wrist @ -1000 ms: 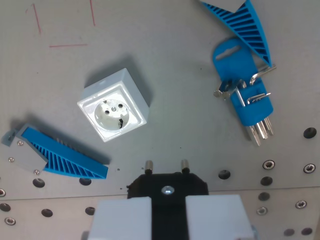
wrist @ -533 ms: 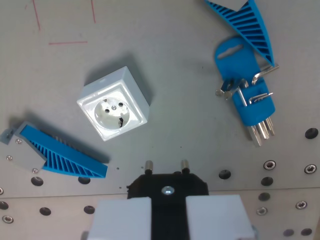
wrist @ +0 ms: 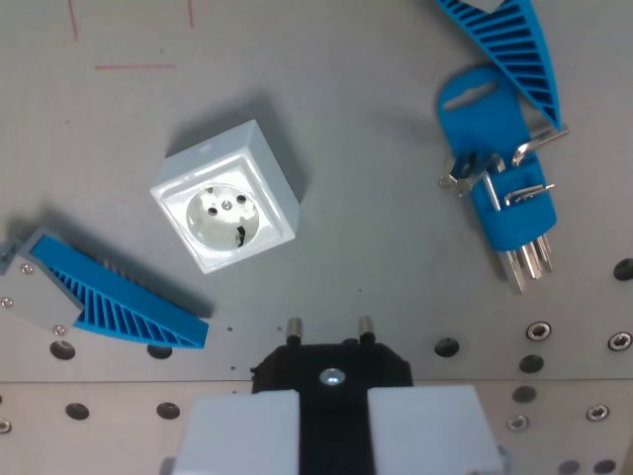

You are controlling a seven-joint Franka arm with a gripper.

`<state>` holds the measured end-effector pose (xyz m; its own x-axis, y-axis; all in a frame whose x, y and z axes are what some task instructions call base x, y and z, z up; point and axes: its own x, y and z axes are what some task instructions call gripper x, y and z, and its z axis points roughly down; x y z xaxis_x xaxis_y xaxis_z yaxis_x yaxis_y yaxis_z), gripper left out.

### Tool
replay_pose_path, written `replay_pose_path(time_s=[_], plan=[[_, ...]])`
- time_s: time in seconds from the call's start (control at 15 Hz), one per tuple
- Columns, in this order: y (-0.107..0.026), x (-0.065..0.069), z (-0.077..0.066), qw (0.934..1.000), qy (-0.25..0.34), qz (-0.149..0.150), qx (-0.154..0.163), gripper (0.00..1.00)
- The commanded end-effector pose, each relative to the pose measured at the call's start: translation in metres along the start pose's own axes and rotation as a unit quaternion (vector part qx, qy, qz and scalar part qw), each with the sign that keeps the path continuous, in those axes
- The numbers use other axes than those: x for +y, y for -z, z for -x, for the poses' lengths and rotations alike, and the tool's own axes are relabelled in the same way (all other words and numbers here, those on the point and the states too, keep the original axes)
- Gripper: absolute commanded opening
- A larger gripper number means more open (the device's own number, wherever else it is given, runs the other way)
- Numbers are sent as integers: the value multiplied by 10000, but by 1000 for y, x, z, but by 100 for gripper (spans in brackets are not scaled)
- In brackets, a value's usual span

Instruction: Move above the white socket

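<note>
The white socket (wrist: 226, 210) is a square box with a round two-hole face, lying turned at an angle on the grey table at the wrist view's left of centre. My gripper (wrist: 332, 408) fills the bottom edge, and its pale fingers (wrist: 243, 431) are shut on a black plug (wrist: 331, 364). The plug's two metal pins point up the picture. The socket lies up and to the wrist view's left of the pins, a short gap away and not touching them.
A blue ribbed wedge (wrist: 119, 302) lies at the lower left. Another blue wedge (wrist: 504, 49) is at the top right, above a blue holder with metal hex keys. Red pen lines (wrist: 134, 67) mark the top left. Screw holes (wrist: 447, 346) run along the bottom.
The whole scene has spread outward a little around the socket, so the camera has moved closer. The black plug stays held the same way.
</note>
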<state>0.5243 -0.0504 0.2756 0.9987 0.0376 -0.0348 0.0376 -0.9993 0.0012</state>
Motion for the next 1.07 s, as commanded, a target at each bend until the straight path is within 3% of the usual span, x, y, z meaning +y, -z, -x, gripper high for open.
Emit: replay_pose_path(time_s=[0.07, 1.07], plan=[[-14, -4, 6, 9977, 482, 16, 482, 0], [-74, -25, 22, 9906, 1315, 23, 372, 0]])
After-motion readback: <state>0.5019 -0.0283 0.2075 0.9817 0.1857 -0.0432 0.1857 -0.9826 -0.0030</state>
